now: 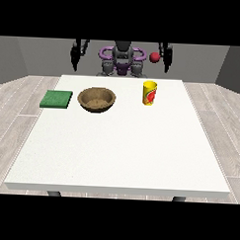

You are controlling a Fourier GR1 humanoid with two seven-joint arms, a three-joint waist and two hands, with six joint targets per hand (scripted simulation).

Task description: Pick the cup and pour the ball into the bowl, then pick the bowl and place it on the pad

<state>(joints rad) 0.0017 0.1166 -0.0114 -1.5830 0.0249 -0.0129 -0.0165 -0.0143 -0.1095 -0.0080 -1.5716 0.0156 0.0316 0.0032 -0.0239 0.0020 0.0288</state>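
1. Two hands hang at the frame's top, one at the view's left [75, 56], one at the view's right [167, 59]; whether their fingers are open or curled I cannot tell.
2. One red ball [154, 57] is beside the right one.
3. One yellow cup [149, 92] stands upper centre-right.
4. One brown bowl [96, 99] sits left of the cup.
5. One green pad [56, 99] lies at the left.
6. A white table [120, 156] stands on a grey plank floor [14, 102].

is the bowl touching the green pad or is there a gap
Apart. The front view shows a strip of white table between the wooden bowl and the green pad to its left at the view's side.
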